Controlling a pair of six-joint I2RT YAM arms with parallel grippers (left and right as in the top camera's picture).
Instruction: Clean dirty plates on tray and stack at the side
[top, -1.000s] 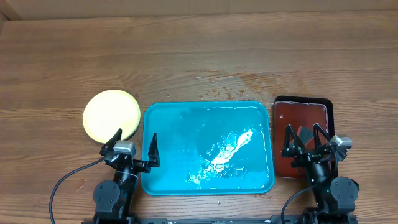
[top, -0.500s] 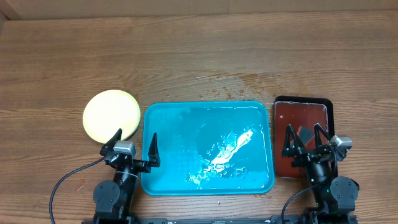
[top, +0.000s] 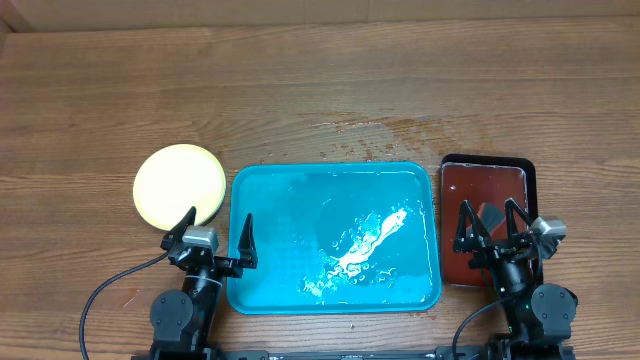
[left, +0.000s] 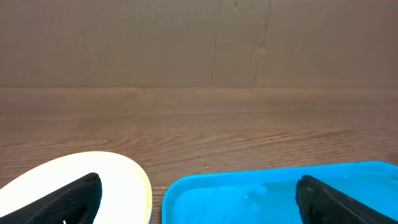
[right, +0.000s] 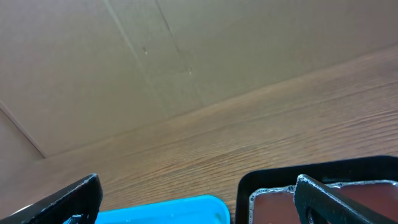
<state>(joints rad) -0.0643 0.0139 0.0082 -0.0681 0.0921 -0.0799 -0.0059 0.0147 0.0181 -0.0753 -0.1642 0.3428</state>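
Note:
A stack of pale yellow-green plates (top: 180, 185) sits on the table left of the turquoise tray (top: 262, 178); only the top plate shows, and its face looks free of smears. The tray holds no plates, only wet foamy streaks. My left gripper (top: 213, 234) is open and empty at the tray's near left corner, between plate stack (left: 81, 180) and tray (left: 249, 186). My right gripper (top: 492, 226) is open and empty over the near part of the dark red tray. The pale blue-white plate is hidden or out of view.
A smaller dark red tray with a black rim (top: 485, 170) stands right of the turquoise tray, holding reddish liquid and a small dark object (top: 491, 214). It also shows in the right wrist view (right: 323, 180). Water drops lie on the wood behind the turquoise tray. A cardboard wall backs the table.

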